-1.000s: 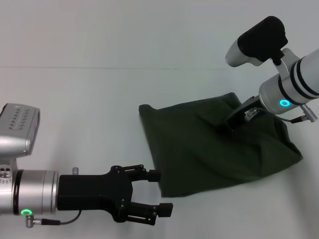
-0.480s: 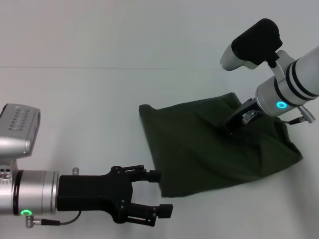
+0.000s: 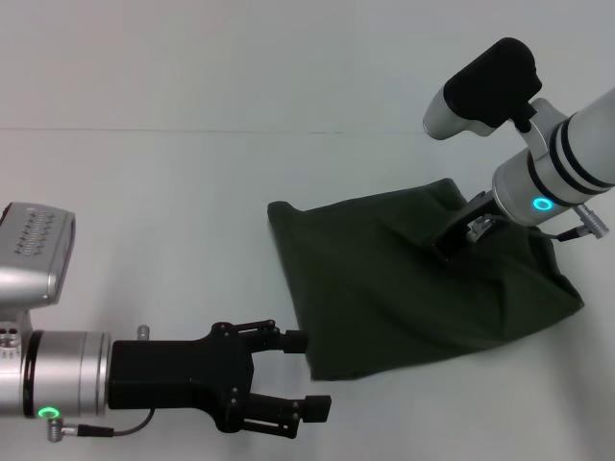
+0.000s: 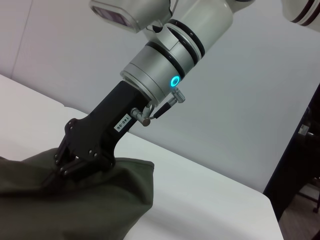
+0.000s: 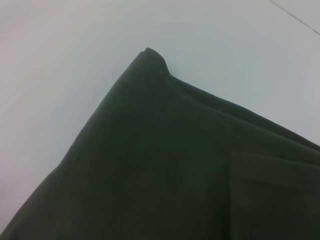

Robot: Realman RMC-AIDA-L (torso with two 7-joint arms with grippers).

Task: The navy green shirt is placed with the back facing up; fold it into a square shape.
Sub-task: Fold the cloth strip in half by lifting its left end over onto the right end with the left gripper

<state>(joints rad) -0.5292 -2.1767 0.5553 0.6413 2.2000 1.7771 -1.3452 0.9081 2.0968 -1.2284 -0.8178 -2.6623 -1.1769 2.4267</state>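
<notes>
The navy green shirt (image 3: 404, 288) lies folded into a rough dark block on the white table, plain side up. My right gripper (image 3: 456, 235) is down in the cloth near its far right part, shut on a pinch of it, with folds rising toward the fingers. The left wrist view shows that right gripper (image 4: 70, 167) sunk into the shirt (image 4: 75, 200). My left gripper (image 3: 309, 375) hovers open at the shirt's near left corner, its upper fingertip (image 3: 298, 339) at the cloth edge, nothing between the fingers. The right wrist view shows only the shirt (image 5: 160, 165) and a raised corner.
White table (image 3: 144, 211) all around the shirt, with bare surface to the left and behind. A pale wall stands behind the table's far edge (image 3: 192, 131). In the left wrist view the table's end (image 4: 267, 200) shows beyond the shirt.
My right arm has shifted slightly left, still in the cloth. The left arm has stayed where it was. The shirt's outline is unchanged.
</notes>
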